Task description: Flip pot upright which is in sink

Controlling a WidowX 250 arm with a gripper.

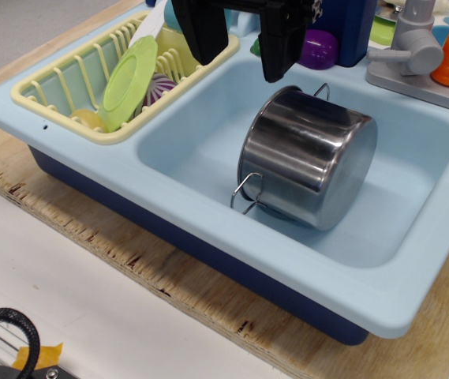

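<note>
Below the gripper [244, 43] (jaws apart) lies the tipped pot [309, 156].

Sink [413, 260] on worktop [90, 237]. Pot [311, 154] lies on its side in the basin; dish rack [50, 106] to its left holds a plate [129, 75]; faucet [413, 47] behind right; end effector [244, 39] above, behind the pot.

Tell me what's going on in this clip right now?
A robot arm's black gripper hangs open above the light-blue toy sink, holding nothing. In the basin a stainless-steel pot is tipped over, its flat bottom facing the camera's right and its wire loop handles near the rim at the left; it is not yet upright. The gripper's right finger is just above the pot's upper edge. A green plate stands in the yellow dish rack beside the basin.
</note>
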